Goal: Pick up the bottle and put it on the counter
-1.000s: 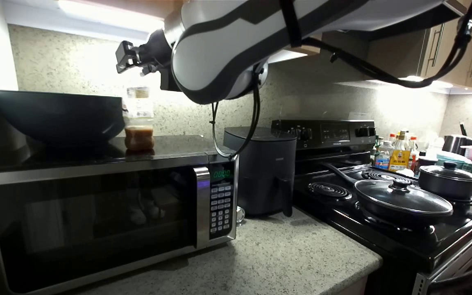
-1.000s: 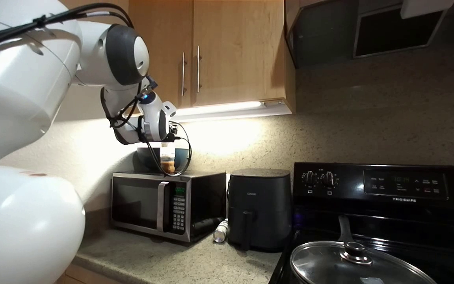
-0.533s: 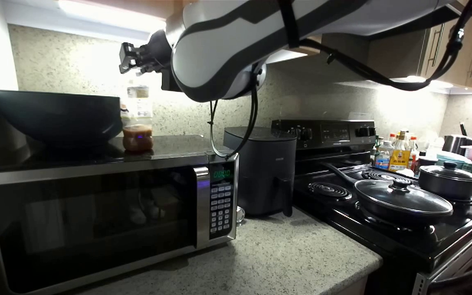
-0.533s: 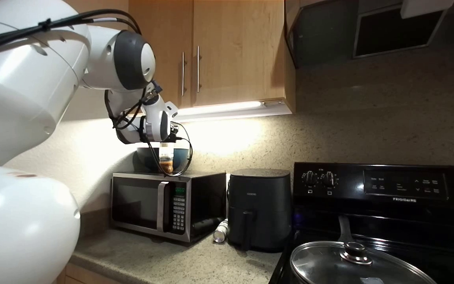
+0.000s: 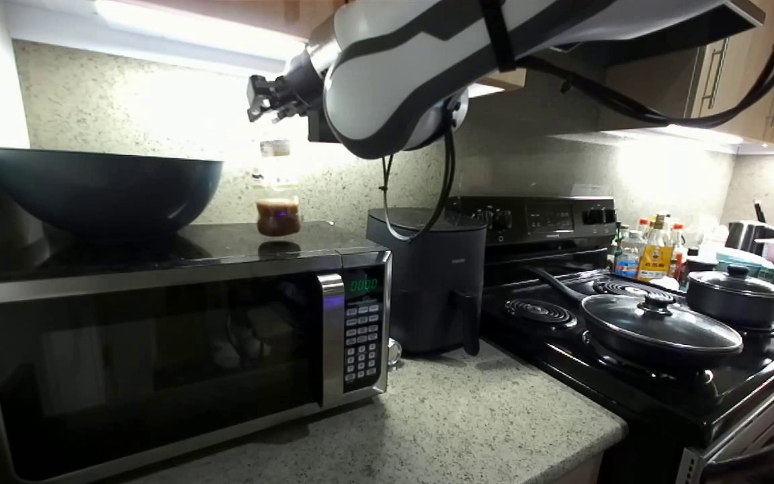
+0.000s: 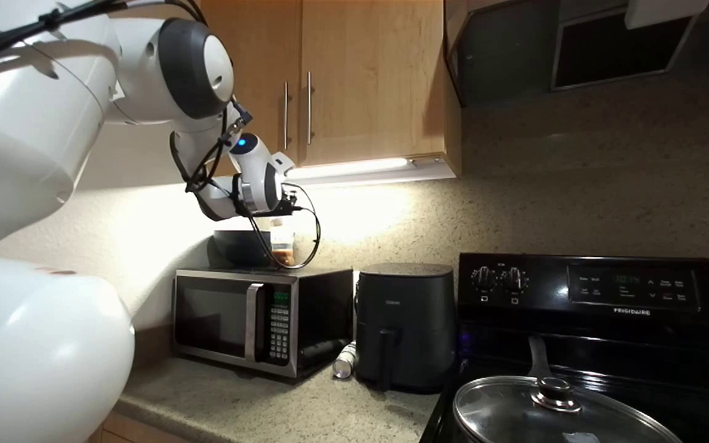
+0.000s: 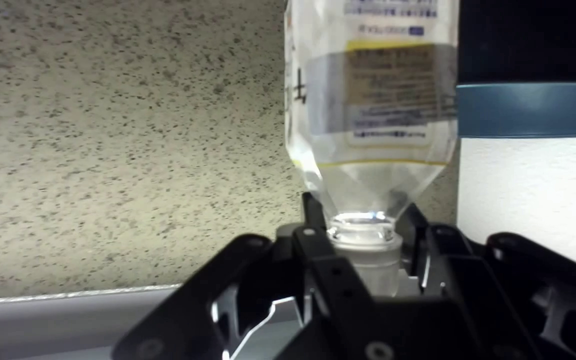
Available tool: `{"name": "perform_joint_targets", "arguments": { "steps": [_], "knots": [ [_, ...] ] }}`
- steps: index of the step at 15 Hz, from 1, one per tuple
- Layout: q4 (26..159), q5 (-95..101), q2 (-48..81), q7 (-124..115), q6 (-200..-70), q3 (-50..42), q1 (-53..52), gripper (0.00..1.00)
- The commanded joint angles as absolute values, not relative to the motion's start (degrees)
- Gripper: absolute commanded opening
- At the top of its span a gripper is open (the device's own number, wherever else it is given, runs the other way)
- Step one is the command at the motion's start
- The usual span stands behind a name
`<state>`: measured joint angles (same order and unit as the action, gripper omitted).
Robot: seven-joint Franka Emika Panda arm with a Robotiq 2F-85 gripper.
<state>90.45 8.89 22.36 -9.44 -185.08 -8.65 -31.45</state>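
The bottle, clear plastic with brown liquid at its bottom and a pale label, hangs upright a little above the microwave's top; its dark reflection shows just beneath. My gripper is shut on its neck, one finger on each side below the white cap, as seen in the wrist view. Label and neck of the bottle fill the upper middle there. In an exterior view the arm's cables partly cover the bottle. The speckled counter lies lower, in front of and to the side of the microwave.
Beneath the bottle stands the microwave, with a large dark bowl on top. A black air fryer is beside it, then the stove with a lidded pan. A wall cabinet hangs close above the arm.
The jaws have closed on the bottle's neck. Gripper and bottle have since moved right, away from the bowl, and the bottle has risen slightly off the microwave.
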Motion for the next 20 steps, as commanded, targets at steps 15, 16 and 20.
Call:
{"name": "perform_joint_targets", "arguments": {
  "steps": [15, 16, 20],
  "knots": [
    [106.65, 8.86, 10.07, -29.86, -178.80, -40.70, -56.56, 0.37],
    [106.69, 8.86, 10.03, -29.91, -178.79, -40.70, -56.57, 0.37],
    [109.90, 13.71, 7.32, -29.48, -178.54, -43.35, -59.08, 0.13]
  ]
}}
